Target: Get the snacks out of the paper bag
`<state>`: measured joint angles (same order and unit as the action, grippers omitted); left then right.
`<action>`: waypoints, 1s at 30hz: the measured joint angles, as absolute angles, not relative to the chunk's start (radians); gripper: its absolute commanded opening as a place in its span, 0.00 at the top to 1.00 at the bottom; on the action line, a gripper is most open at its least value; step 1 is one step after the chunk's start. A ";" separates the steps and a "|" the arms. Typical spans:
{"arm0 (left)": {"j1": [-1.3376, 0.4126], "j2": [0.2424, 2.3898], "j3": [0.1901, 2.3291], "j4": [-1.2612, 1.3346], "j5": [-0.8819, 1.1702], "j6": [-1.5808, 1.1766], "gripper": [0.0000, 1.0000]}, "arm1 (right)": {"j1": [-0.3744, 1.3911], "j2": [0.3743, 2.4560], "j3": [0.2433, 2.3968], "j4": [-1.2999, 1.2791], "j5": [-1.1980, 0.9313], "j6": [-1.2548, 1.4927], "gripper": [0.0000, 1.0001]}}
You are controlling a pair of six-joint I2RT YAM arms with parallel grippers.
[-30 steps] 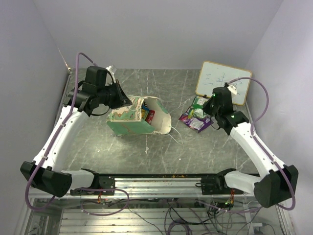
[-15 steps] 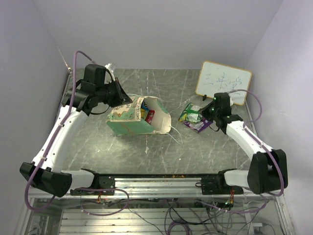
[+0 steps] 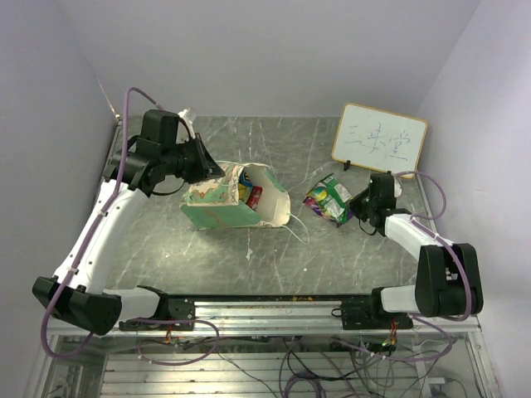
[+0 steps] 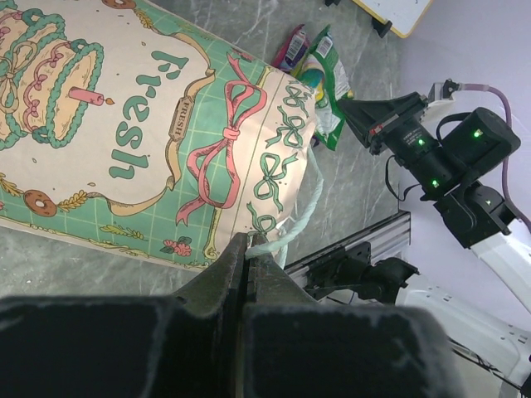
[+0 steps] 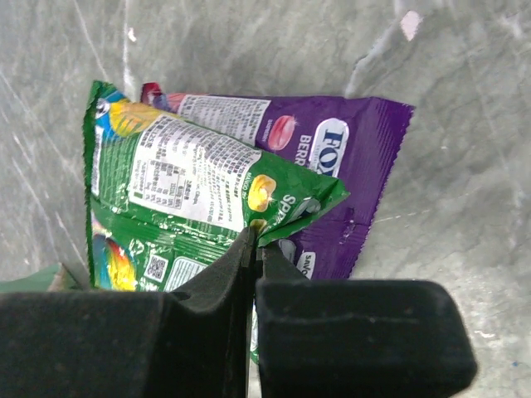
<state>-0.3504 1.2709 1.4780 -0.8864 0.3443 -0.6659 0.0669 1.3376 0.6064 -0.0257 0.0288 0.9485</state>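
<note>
At 9 o'clock of table (image 3: pixel 332 249) centre, bag (image 3: pixel 217 212) lies on its side, mouth open toward 3 o'clock. Red and yellow packets (image 3: pixel 250 193) show just inside the mouth. Two more lie out on the table at 3 o'clock of the bag, green packet (image 5: pixel 182 182) overlapping purple packet (image 5: pixel 348 141). Handling, judged: packets are light, glossy film, slippery on the flats and crinkly under a pinch. Best taken at a crimped end seal or a corner, not mid-face. Bag is thin paper, soft, likely to collapse or slide unless anchored. Left gripper (image 4: pixel 249 249) is clamped on the string handle (image 4: pixel 290 228) at the mouth rim. Right gripper (image 5: pixel 253 245) is closed, tips at the green packet's near edge, which is pinched between them.
</note>
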 measured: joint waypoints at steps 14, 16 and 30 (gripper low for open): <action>-0.350 1.248 1.476 -0.893 0.356 -0.661 0.93 | 0.033 1.301 0.685 -0.149 -0.018 0.733 0.41; -0.350 1.248 1.473 -0.891 0.366 -0.661 0.93 | 0.033 1.270 0.723 -0.203 -0.017 0.713 0.38; -0.369 1.246 1.430 -0.888 0.431 -0.639 0.93 | 0.269 1.473 1.116 -0.334 -0.138 0.489 0.34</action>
<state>-0.3687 1.2461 1.4303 -0.8875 0.4309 -0.6392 0.2691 1.4734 1.1156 -0.3336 -0.1379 0.4892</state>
